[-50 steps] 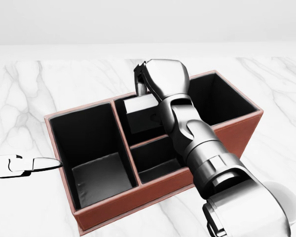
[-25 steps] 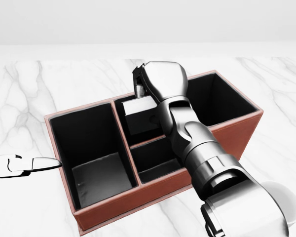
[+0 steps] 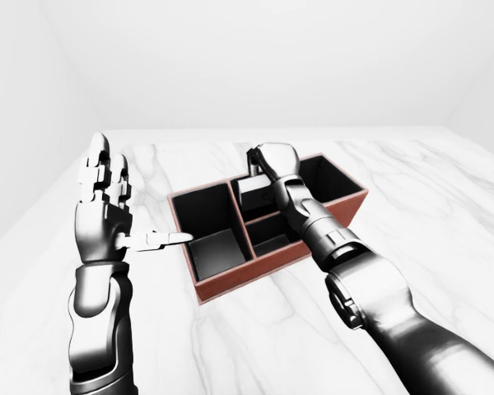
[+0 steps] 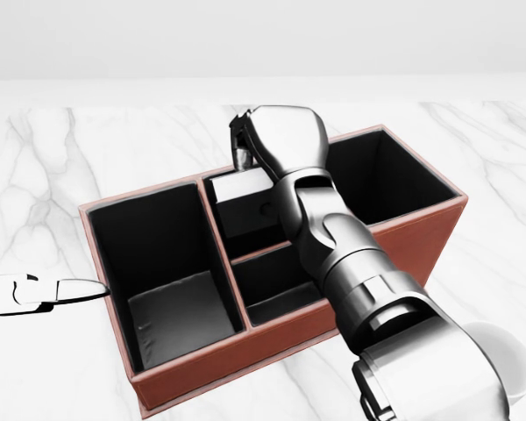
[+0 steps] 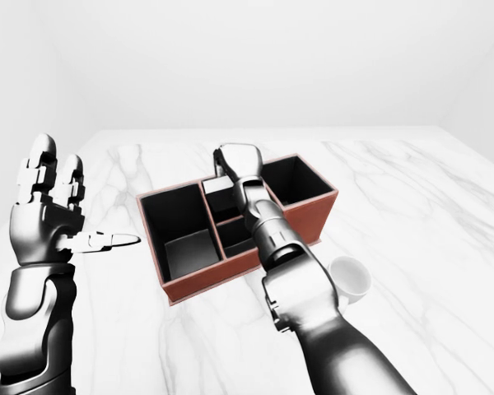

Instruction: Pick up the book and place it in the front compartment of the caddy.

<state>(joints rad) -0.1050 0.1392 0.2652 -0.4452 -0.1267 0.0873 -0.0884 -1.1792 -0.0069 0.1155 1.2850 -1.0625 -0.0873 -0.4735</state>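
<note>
Book, dark boxy block, pale top, inside caddy.

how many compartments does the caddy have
4 in the caddy: a large one at the head view's left, a small lower middle one, an upper middle one holding the book, and one at the right partly hidden by the right arm.

Right hand over caddy, fingers hidden behind it, above middle upper compartment. Book partly visible there, just left of wrist. Left hand raised, fingers spread, just left of caddy. White cup on marble table, beside right forearm.
</note>
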